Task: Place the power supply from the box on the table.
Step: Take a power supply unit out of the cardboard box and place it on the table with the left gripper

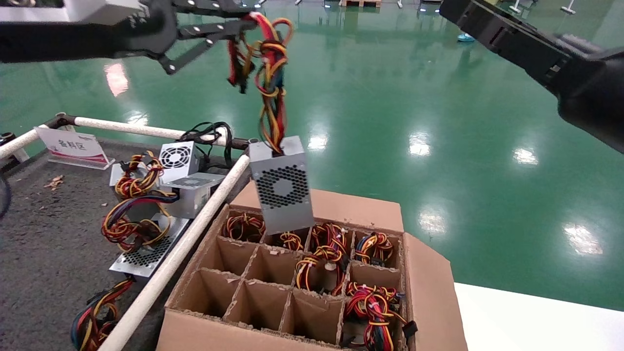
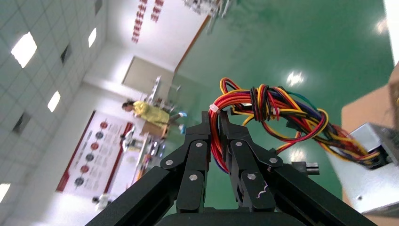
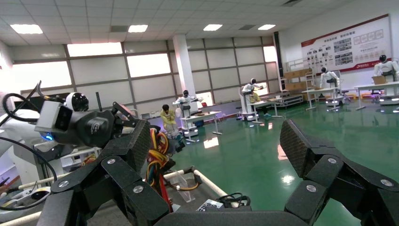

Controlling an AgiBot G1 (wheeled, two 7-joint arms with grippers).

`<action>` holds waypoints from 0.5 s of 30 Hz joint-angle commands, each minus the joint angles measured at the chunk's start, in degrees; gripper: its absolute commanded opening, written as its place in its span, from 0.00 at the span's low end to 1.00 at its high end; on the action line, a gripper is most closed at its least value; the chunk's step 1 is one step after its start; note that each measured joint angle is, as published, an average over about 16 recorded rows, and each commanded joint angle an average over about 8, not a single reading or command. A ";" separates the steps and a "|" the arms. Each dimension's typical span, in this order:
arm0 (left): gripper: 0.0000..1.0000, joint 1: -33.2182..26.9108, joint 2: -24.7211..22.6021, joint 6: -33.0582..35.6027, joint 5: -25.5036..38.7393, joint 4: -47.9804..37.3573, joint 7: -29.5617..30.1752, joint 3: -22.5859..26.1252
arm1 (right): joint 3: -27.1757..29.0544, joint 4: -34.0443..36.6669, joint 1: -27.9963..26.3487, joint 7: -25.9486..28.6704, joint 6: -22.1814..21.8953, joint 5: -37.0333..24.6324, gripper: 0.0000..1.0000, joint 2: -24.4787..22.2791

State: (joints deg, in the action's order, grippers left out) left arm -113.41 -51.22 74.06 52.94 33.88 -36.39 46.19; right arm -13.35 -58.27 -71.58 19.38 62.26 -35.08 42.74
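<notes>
Hanging by its wire bundle [image 1: 270,73] from the left end effector [image 1: 243,24], clamped on those wires high at the upper left of the head view: power supply [image 1: 282,187], grey, honeycomb vent patch facing the camera, tilted slightly, lower end just above the far cells of the box [image 1: 429,287] and not resting in any cell. Left wrist view: fingers [image 2: 197,155] pinched narrow on the red-yellow-orange strands [image 2: 263,113], grey casing [image 2: 371,160] suspended beyond.

Right end effector [image 3: 214,155]: raised at the upper right of the head view, well apart from the box, fingers spread wide and holding nothing, as shown by the right wrist view.

Box: brown corrugated carton, cardboard divider grid [image 1: 287,282]; near-left cells bare, far and right-hand cells holding coiled coloured wiring [image 1: 321,263].

Surface [image 1: 44,243]: dark grey, rough, beside the box on the robot's left, edged by white pipe rails [image 1: 180,248]. On it, near the rail: several other grey units [image 1: 161,209] with tangled wire bundles, one with a white ring fan grille [image 1: 175,157], plus a small white placard [image 1: 73,146] near the far corner.

Beyond: glossy green floor [image 1: 438,122]. At lower right: corner of a smooth white tabletop [image 1: 536,321].
</notes>
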 commanded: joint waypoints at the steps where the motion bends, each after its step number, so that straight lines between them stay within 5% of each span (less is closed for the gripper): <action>1: 0.00 -0.62 0.53 -0.37 0.72 -0.64 -0.23 0.10 | 0.00 0.00 0.00 0.00 0.00 0.00 1.00 0.00; 15: 0.00 -4.73 4.34 -3.68 6.87 -4.33 -1.42 0.46 | 0.00 0.00 0.00 0.00 0.00 0.00 1.00 0.00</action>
State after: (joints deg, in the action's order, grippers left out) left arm -118.12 -47.06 70.37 59.77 29.67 -37.79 46.60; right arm -13.35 -58.27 -71.58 19.38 62.26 -35.08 42.74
